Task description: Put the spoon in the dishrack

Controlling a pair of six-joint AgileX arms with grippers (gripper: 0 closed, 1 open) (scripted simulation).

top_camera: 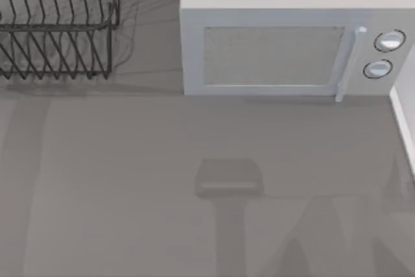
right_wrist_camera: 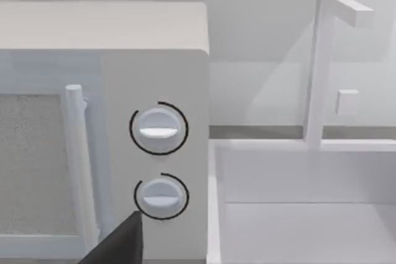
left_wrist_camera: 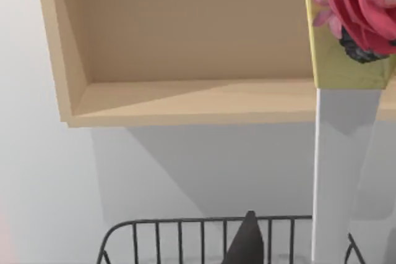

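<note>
I see the dishrack (top_camera: 58, 24) at the desk's (top_camera: 130, 180) far left, beside the microwave (top_camera: 279, 50). I cannot locate the spoon; judging so, nothing is done. Hand states: cannot tell.

A dark fingertip (left_wrist_camera: 246, 242) of my left gripper pokes into my left wrist camera's view. One dark fingertip (right_wrist_camera: 120, 244) of my right gripper edges into my right wrist camera's view.
</note>
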